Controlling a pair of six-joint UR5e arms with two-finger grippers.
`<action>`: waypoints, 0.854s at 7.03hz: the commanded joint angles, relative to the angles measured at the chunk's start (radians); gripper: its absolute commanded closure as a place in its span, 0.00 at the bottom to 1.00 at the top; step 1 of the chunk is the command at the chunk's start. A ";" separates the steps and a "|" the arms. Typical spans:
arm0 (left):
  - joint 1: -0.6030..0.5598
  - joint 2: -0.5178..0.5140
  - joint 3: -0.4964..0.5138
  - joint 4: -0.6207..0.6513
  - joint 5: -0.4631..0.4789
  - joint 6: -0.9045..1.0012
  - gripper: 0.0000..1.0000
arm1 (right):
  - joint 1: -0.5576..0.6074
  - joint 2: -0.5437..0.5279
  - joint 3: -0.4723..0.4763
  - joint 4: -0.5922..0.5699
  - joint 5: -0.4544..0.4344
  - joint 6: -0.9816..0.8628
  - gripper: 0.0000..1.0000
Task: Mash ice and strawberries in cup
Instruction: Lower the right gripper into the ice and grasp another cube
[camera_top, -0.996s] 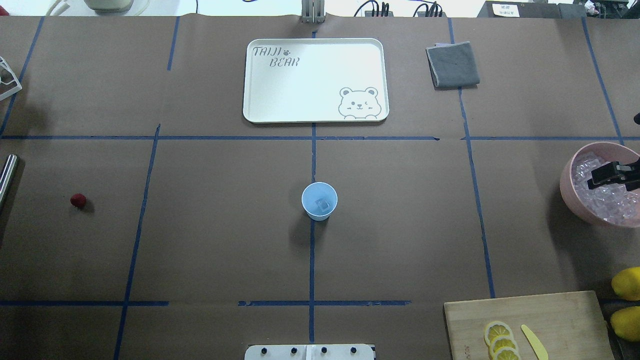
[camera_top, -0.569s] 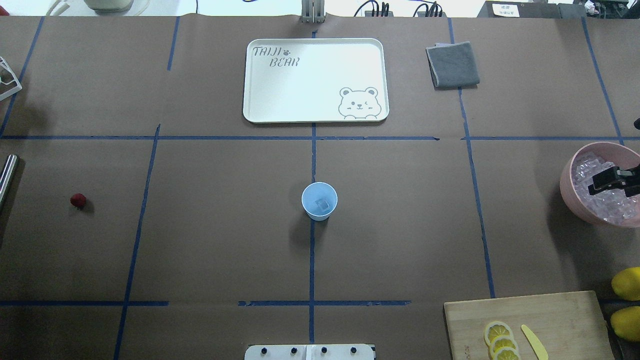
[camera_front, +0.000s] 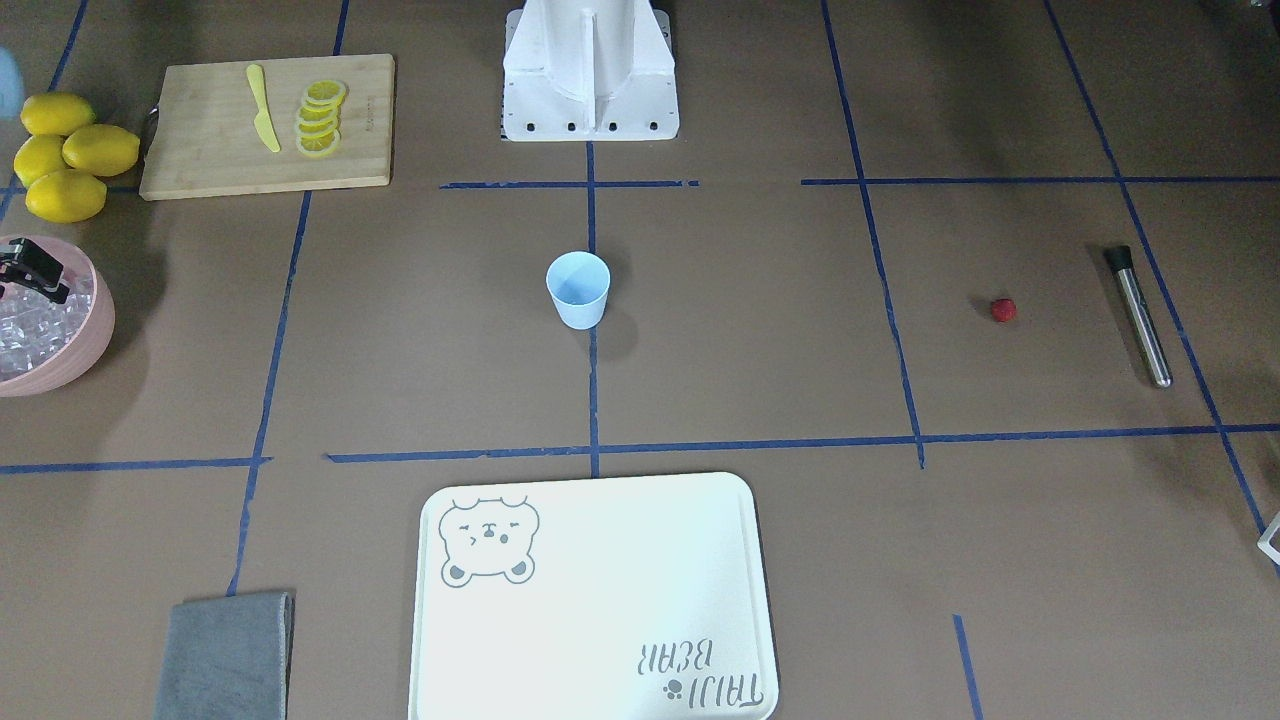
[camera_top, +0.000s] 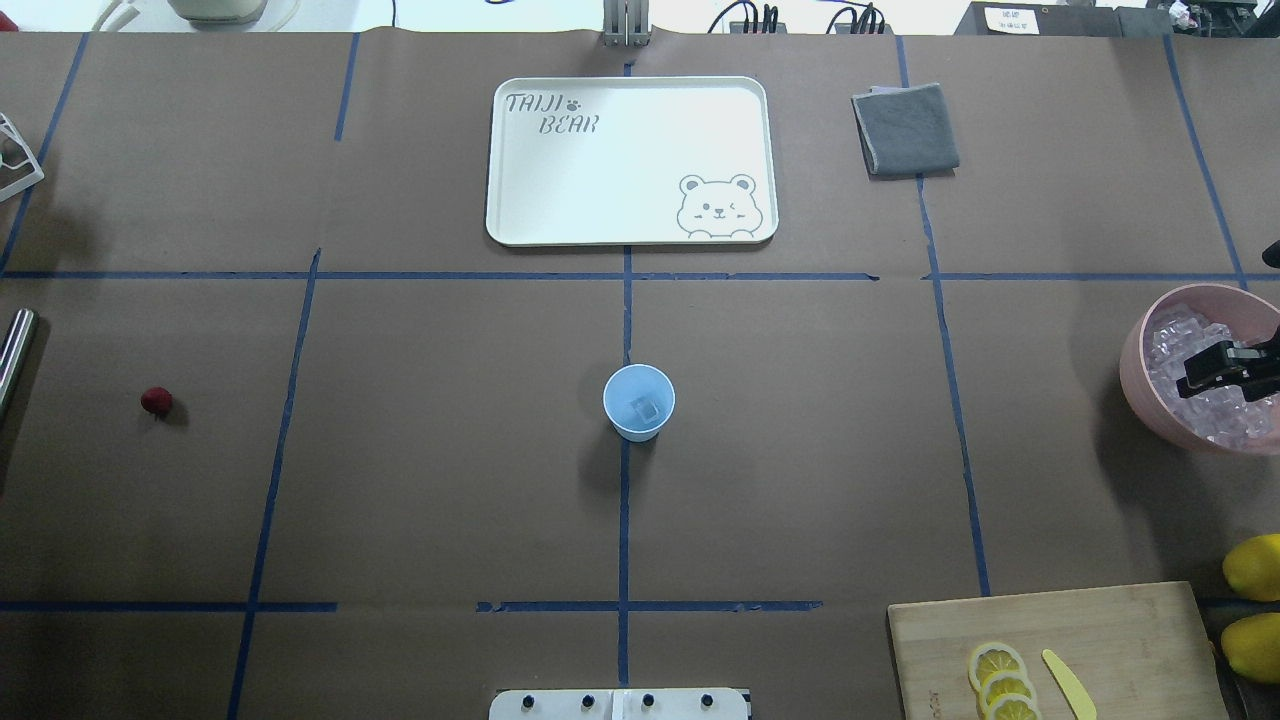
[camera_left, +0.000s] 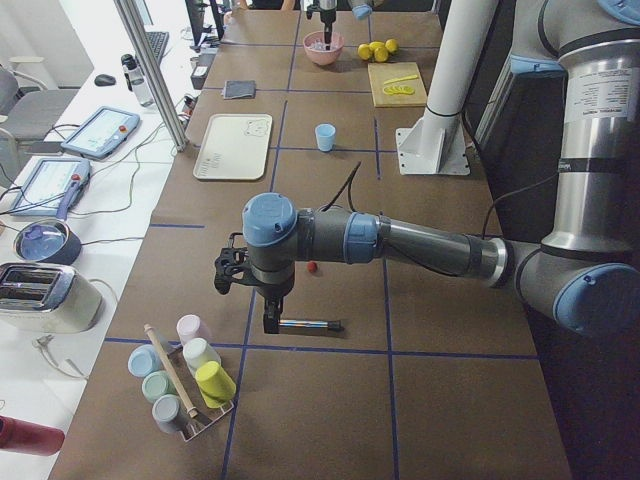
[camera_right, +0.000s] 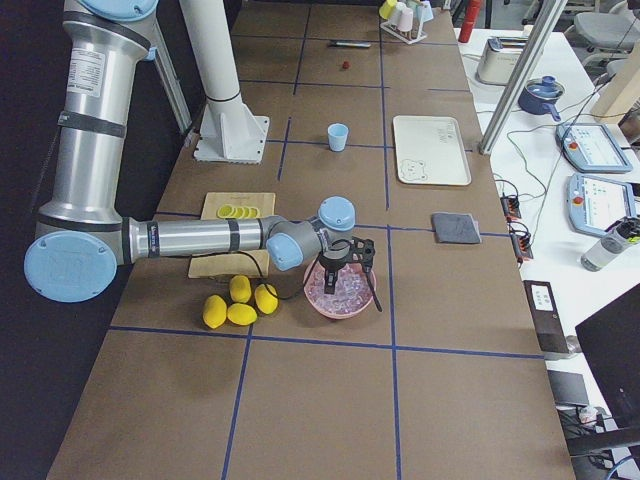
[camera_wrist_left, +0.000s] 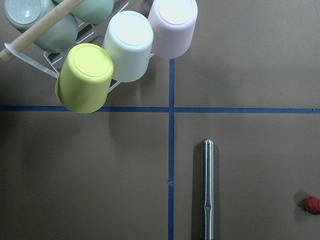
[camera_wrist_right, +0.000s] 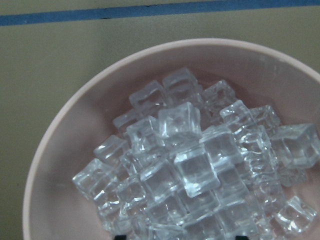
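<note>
Open table (camera_top: 450, 450) all round the cup (camera_top: 622, 395) (tray (camera_top: 630, 160) well apart); ice (camera_wrist_right: 195, 170) crowds the pink bowl (camera_wrist_right: 60, 165), seemingly tight-packed.

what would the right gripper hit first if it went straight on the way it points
Probably the ice piled in the pink bowl: the right gripper points down over it. The gap is unclear.

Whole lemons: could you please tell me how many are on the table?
4 lemons, bunched together just off the board's end, on the robot's side of the bowl: one, one, one, one. None appears hidden.
</note>
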 joint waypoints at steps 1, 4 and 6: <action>0.000 0.000 0.000 0.000 0.000 0.000 0.00 | -0.007 -0.001 -0.002 0.001 0.000 0.000 0.23; 0.000 0.000 0.000 0.000 0.002 0.000 0.00 | -0.016 -0.001 -0.007 0.001 0.000 0.000 0.24; 0.000 0.000 -0.002 0.000 0.002 0.000 0.00 | -0.016 -0.001 -0.007 0.001 0.000 0.000 0.27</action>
